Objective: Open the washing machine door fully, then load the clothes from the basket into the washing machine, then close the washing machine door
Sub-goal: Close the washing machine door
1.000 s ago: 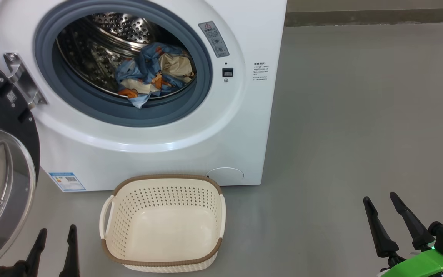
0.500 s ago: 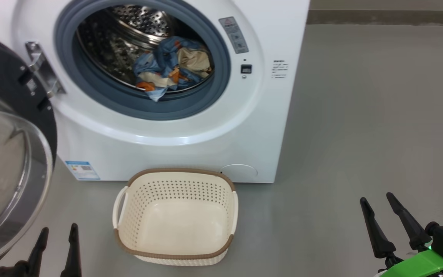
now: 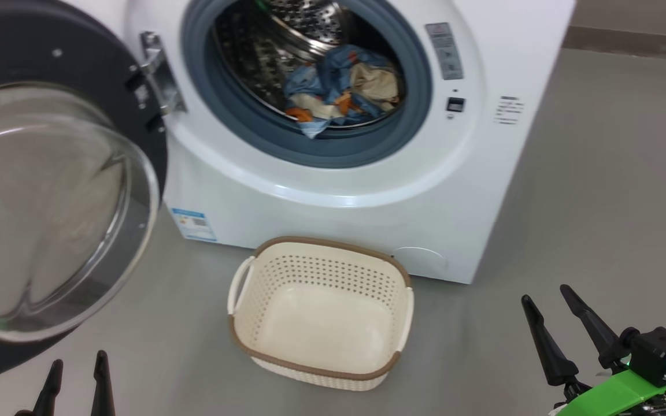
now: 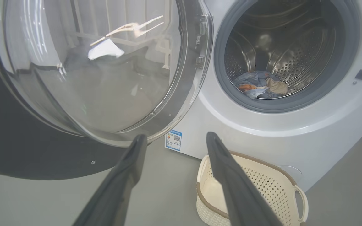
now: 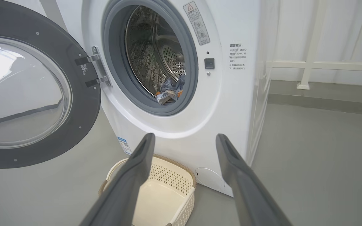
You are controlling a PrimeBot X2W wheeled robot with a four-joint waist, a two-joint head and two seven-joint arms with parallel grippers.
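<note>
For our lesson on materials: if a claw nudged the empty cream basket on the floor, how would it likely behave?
The basket is probably light: its walls are perforated plastic and it holds nothing. It would likely slide across the smooth grey floor rather than tip, since it sits low and wide. It seems fairly stiff: its walls stand unsupported.

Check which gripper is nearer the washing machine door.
Left. The left gripper is close under the open washing machine door; the right gripper is beyond the basket, well away from it.
</note>
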